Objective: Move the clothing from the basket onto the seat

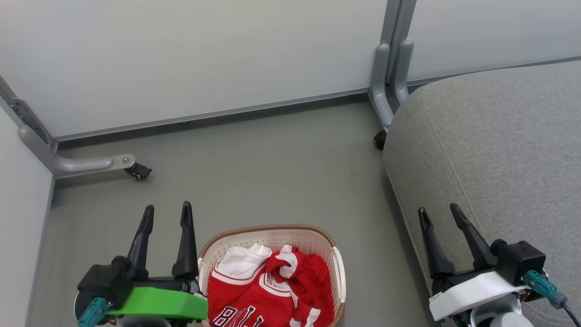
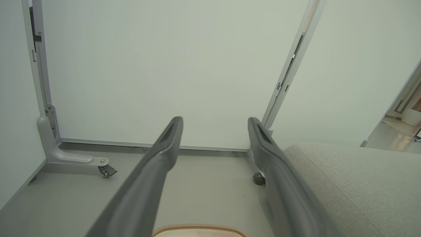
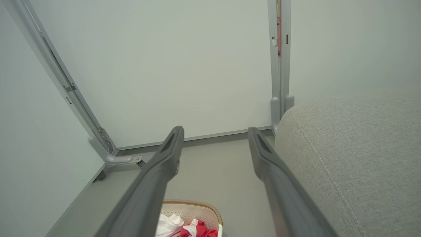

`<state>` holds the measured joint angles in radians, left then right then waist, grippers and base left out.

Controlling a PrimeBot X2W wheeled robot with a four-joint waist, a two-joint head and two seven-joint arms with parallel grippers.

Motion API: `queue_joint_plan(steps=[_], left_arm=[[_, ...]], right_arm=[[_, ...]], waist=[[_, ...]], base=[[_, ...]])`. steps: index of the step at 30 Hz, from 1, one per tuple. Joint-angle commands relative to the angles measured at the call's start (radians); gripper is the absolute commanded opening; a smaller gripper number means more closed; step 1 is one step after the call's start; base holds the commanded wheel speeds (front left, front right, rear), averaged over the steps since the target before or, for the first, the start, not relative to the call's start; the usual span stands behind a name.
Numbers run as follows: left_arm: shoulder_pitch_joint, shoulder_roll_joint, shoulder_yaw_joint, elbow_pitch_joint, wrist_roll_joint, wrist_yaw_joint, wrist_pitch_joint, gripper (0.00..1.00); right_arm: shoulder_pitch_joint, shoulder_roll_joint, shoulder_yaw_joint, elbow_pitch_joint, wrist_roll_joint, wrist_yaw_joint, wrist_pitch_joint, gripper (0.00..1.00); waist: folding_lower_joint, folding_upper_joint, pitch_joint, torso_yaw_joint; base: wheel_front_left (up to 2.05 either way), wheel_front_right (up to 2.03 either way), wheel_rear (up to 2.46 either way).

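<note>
**Both claws spread, clothing in the basket**

The left claw (image 1: 167, 206) is spread wide and empty, just left of the basket (image 1: 272, 228), over the grey floor (image 1: 272, 159). The right claw (image 1: 438, 210) is also spread and empty, at the near edge of the seat (image 1: 499, 150). The red-and-white clothing (image 1: 258, 290) lies crumpled inside the basket, which stands on the floor between the claws, apart from the seat.
</note>
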<state>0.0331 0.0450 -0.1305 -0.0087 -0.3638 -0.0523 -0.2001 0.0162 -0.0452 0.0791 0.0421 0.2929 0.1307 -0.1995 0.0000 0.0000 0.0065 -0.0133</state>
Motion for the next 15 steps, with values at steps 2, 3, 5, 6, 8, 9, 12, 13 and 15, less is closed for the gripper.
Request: queue_joint_plan(steps=[2, 3, 5, 6, 8, 9, 12, 13, 15], left_arm=[[0.012, 0.007, -0.003, -0.010, 0.031, 0.006, -0.011, 1.00], [0.014, 0.007, -0.004, -0.010, 0.039, 0.006, -0.014, 1.00], [0.016, 0.007, -0.005, -0.012, 0.054, 0.005, -0.017, 1.00], [0.017, 0.007, -0.006, -0.012, 0.059, 0.004, -0.020, 1.00], [0.022, 0.007, -0.004, -0.009, 0.063, 0.007, -0.024, 1.00], [0.023, 0.007, -0.003, -0.008, 0.063, 0.008, -0.025, 1.00], [0.024, 0.007, -0.001, -0.005, 0.082, 0.005, -0.032, 1.00], [0.025, 0.007, -0.002, -0.004, 0.088, 0.005, -0.033, 1.00], [0.027, 0.007, -0.002, -0.003, 0.100, 0.007, -0.037, 1.00]], right_arm=[[0.012, -0.006, 0.000, -0.013, -0.033, 0.000, -0.012, 1.00], [0.013, -0.006, 0.000, -0.015, -0.042, 0.000, -0.015, 1.00], [0.013, -0.006, 0.002, -0.018, -0.057, 0.000, -0.017, 1.00], [0.014, -0.006, 0.002, -0.020, -0.065, 0.000, -0.021, 1.00], [0.015, -0.006, 0.003, -0.022, -0.080, 0.000, -0.026, 1.00], [0.016, -0.006, 0.003, -0.022, -0.083, 0.000, -0.026, 1.00], [0.019, -0.007, 0.005, -0.026, -0.104, 0.000, -0.034, 1.00], [0.019, -0.007, 0.006, -0.027, -0.111, 0.000, -0.035, 1.00], [0.021, -0.007, 0.007, -0.029, -0.126, 0.000, -0.037, 1.00]], waist=[[0.0000, 0.0000, 0.000, 0.000], [0.0000, 0.0000, 0.000, 0.000], [0.0000, 0.0000, 0.000, -0.001], [0.0000, 0.0000, 0.000, -0.001], [0.0000, 0.0000, 0.000, -0.001], [0.0000, 0.0000, 0.000, -0.002], [0.0000, 0.0000, 0.001, -0.002], [0.0000, 0.0000, 0.001, -0.002], [0.0000, 0.0000, 0.001, -0.003]], base=[[0.00, 0.00, 0.00], [0.00, 0.00, 0.00], [0.00, 0.00, 0.00], [0.00, 0.00, 0.00], [0.00, 0.00, 0.00], [0.00, 0.00, 0.00], [0.00, 0.00, 0.00], [0.00, 0.00, 0.00], [0.00, 0.00, 0.00]])
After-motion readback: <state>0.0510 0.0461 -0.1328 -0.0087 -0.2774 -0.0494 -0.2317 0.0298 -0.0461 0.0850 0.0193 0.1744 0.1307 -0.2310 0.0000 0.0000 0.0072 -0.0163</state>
